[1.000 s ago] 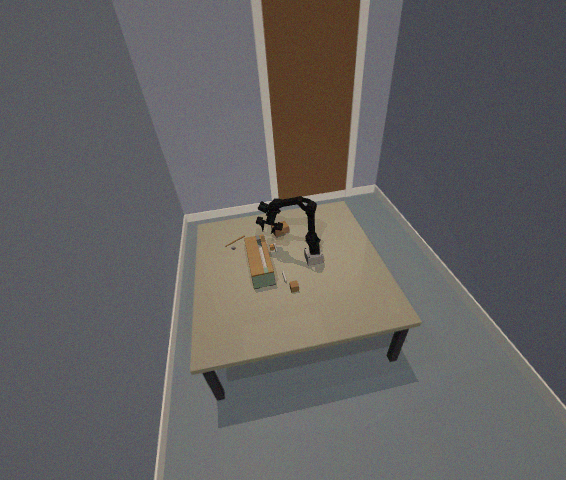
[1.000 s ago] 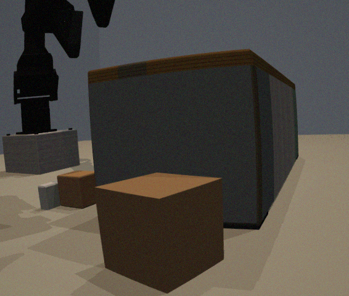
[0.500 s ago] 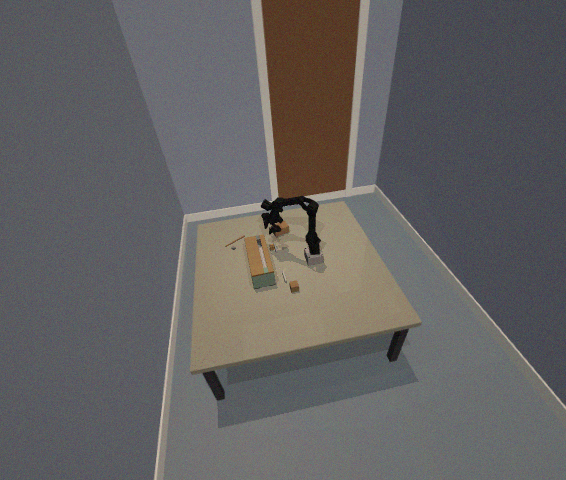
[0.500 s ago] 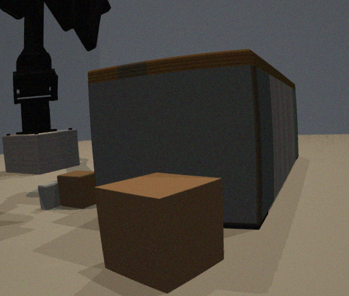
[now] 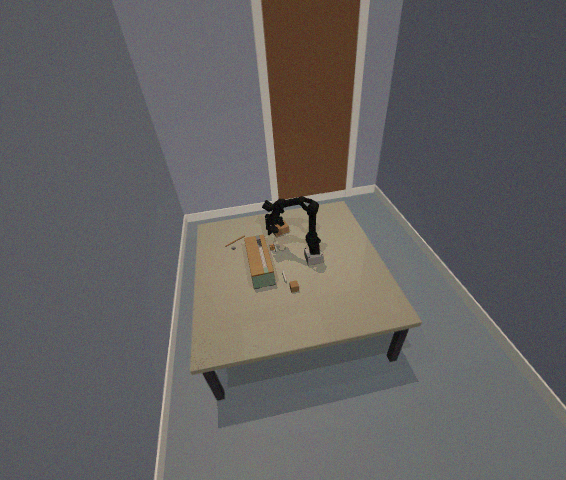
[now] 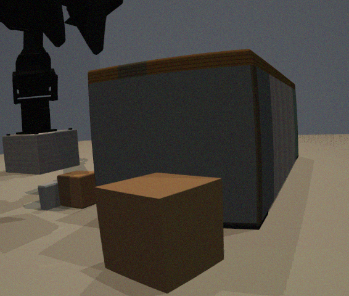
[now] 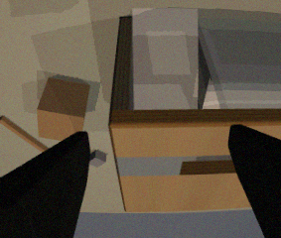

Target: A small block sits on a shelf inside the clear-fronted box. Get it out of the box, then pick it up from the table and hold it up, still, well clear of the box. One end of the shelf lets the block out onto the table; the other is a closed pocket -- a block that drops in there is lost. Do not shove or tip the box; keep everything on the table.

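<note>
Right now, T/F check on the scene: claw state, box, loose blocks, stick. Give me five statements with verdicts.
1. The claw holds a block. False: it is open with nothing between its fingers.
2. The box stands upright on the table. True.
3. The claw hangs above one end of the box. True.
4. A brown cube sits on top of the box. False: it rests on the table beside the box's end.
5. A thin stick lies on the table beside the box. True.

The single black arm (image 5: 310, 222) rises from its grey base (image 5: 314, 257), arches over at the elbow and reaches toward the far left side of the table. Its gripper (image 7: 159, 178) points downward, fingers parted partway with nothing between them.
</note>
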Robot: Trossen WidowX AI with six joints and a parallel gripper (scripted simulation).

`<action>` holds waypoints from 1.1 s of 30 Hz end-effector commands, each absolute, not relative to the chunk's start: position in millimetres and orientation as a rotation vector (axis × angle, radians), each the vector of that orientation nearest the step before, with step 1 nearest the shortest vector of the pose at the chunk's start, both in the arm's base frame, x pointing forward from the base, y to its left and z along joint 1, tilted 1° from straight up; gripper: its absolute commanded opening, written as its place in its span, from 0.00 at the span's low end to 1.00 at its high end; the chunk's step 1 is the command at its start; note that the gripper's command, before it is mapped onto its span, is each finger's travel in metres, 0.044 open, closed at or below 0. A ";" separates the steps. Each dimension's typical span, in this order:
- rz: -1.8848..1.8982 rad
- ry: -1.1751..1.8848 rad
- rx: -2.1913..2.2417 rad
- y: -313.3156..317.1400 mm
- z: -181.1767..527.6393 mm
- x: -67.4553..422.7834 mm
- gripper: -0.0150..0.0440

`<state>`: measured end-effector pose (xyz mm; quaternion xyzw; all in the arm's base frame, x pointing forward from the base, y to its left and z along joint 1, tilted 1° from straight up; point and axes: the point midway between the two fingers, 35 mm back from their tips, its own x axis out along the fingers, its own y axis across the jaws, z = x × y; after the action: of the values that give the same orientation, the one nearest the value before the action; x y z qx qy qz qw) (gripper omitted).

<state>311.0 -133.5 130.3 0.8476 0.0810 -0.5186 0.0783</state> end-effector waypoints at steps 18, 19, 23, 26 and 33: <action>-1.592 0.248 2.545 -133.6 31.0 311.4 0.74; -1.593 0.248 2.545 -133.6 29.4 311.5 0.74; -1.593 0.248 2.545 -133.8 22.9 312.0 0.74; -1.593 0.248 2.545 -133.9 18.1 312.2 0.74; -1.593 0.248 2.545 -134.0 6.9 312.5 0.74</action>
<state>315.0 -135.7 14.7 0.8449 0.0816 -0.5240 0.0697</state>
